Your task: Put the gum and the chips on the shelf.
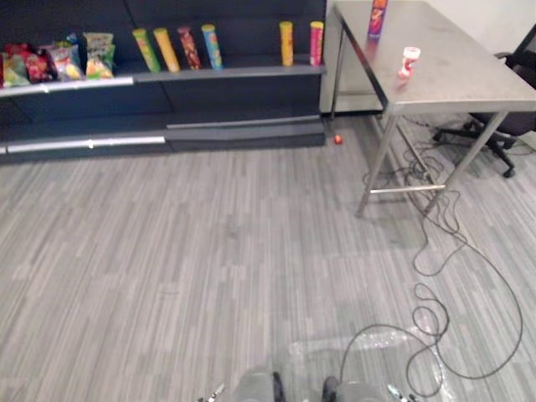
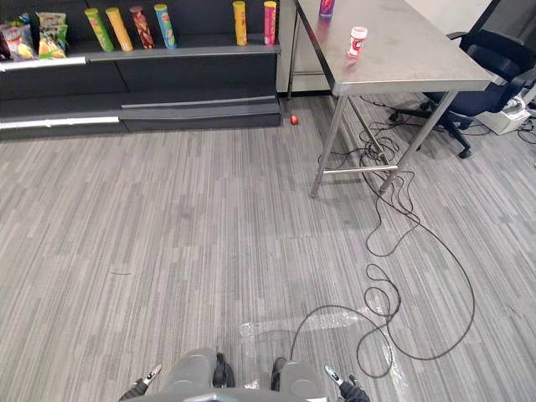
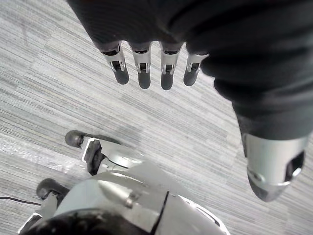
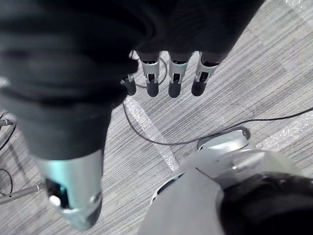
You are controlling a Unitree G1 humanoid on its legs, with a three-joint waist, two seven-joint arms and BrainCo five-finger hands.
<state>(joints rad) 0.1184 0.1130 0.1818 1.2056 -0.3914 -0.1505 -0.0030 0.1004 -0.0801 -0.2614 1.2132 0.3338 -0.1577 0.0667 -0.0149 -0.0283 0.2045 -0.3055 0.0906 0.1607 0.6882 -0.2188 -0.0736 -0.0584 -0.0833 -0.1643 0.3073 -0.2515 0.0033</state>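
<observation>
Nearest: both hands hang low over the grey plank floor (image 1: 209,251). The left hand (image 3: 143,69) has its fingers straight and loosely spread, thumb apart, nothing in it. The right hand (image 4: 168,73) is the same: fingers straight, thumb out to the side, nothing held.

Middle ground: bare floor, well apart from both table and shelf. Judged from this, the task is not begun. Nothing is picked up and nothing is placed.

Right, farther: a steel table (image 1: 469,75). The gum (image 1: 409,63), a small white bottle with red on it, stands near the table's left edge. The chips (image 1: 377,18), a tall purple-and-red can cut off by the frame's top, stands farther back along the same side, apart from the gum. Both wait on the table, and both are left to do. A dark chair (image 2: 494,75) sits behind the table.

A small red ball (image 1: 337,139) lies on the floor between the table's leg and the shelf's foot.

Farthest, left: the dark shelf (image 1: 243,72). Its upper board carries six tubes (image 1: 189,48), four leaning in a group and two upright nearer the table. There is an open gap between the two lots, a likely spot for the new items. Snack bags (image 1: 63,60) crowd the board's far left. The lower boards look bare.

Left to do: walk to the table, take the gum and chips, carry them to the shelf.
</observation>
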